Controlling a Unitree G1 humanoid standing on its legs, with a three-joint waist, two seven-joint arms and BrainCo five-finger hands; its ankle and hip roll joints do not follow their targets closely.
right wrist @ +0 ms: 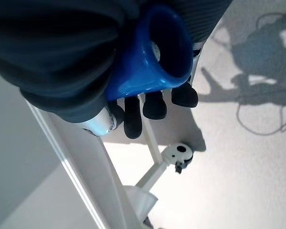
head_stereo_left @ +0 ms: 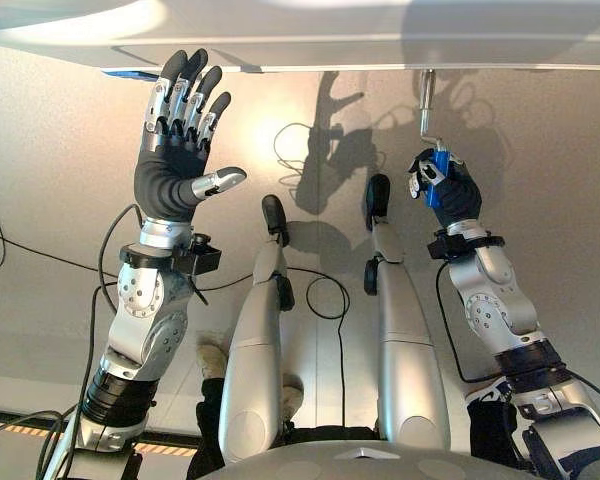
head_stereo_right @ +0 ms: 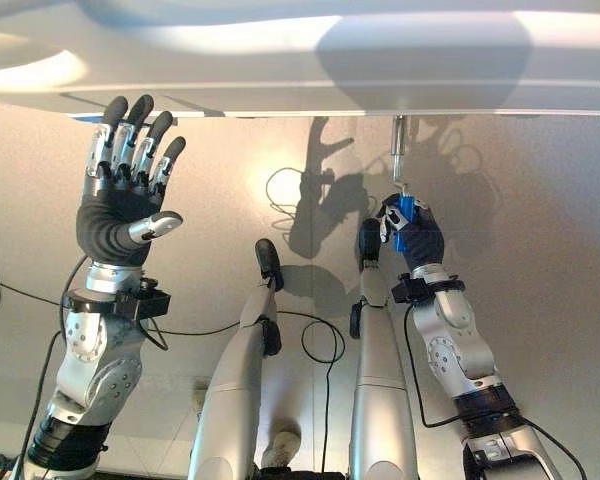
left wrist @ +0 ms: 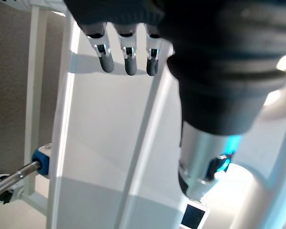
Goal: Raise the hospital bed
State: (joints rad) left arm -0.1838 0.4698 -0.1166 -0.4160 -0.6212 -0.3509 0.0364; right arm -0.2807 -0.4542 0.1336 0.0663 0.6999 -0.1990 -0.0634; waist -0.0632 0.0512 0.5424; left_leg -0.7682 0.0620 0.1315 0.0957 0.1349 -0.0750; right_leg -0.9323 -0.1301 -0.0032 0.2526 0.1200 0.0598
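Right wrist view shows the right hand (right wrist: 76,62) with its fingers (right wrist: 132,117) curled tight round a blue handle (right wrist: 152,52). From the head camera, that blue handle sits on the end of a thin metal crank (head_stereo_left: 426,105), and the crank goes up from the hand to the white bed (head_stereo_left: 310,35). The bed edge runs just above both hands. The left hand (head_stereo_left: 175,165) is held up high with its fingers (head_stereo_left: 185,95) spread wide and straight, holding nothing. Its fingertips are very near the bed edge.
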